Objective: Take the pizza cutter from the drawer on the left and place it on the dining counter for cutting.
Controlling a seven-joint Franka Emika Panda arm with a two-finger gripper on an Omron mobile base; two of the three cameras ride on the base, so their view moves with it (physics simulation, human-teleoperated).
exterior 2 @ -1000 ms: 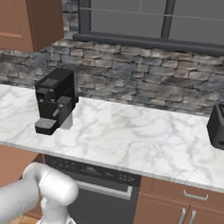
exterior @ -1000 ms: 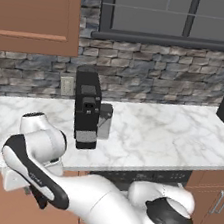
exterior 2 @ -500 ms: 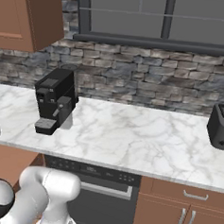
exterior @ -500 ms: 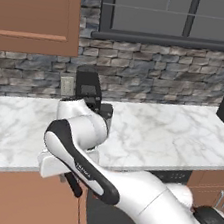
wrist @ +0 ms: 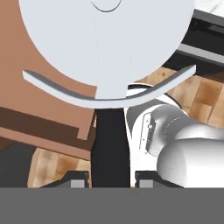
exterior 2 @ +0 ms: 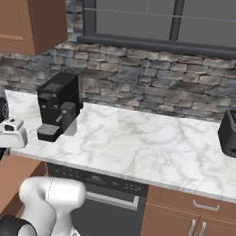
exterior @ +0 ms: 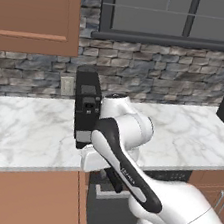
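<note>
Between the fingertips in the hand view, the pizza cutter (wrist: 107, 52) sits gripped by its dark handle, pale wheel looming large. Gripper (wrist: 108, 177) clamped on it, hand lifted in front of the marble worktop (exterior: 25, 132) near the coffee machine (exterior: 86, 105). Pickup looks done. Left to do: carry it to the dining counter, set it down, let go.

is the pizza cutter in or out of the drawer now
Out: the pizza cutter is gripped by its dark handle between the fingers, above the floor.
</note>
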